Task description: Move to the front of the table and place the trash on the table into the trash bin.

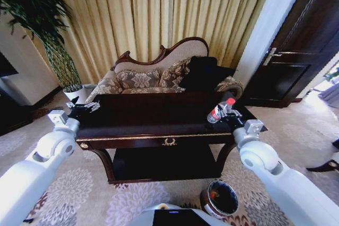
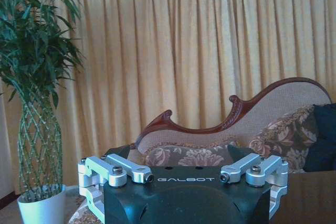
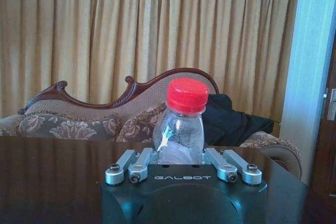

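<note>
The dark glossy table [image 1: 148, 116] with gold trim stands right in front of me. My right gripper [image 1: 226, 111] hovers over its right end, shut on a clear plastic bottle [image 1: 218, 111] with a red cap, held tilted above the tabletop. In the right wrist view the bottle [image 3: 181, 129] stands between the jaws of the right gripper [image 3: 181, 157]. My left gripper [image 1: 82, 108] hangs open over the table's left end with nothing in it; the left wrist view shows that gripper [image 2: 185, 176] with its links spread wide. The round brown trash bin [image 1: 220, 198] sits on the carpet, near my right side.
A carved sofa [image 1: 153, 75] with patterned cushions stands behind the table, in front of gold curtains. A tall plant in a white pot [image 1: 74, 95] is at the far left. A dark door [image 1: 296, 51] is at the right. Open carpet lies around the bin.
</note>
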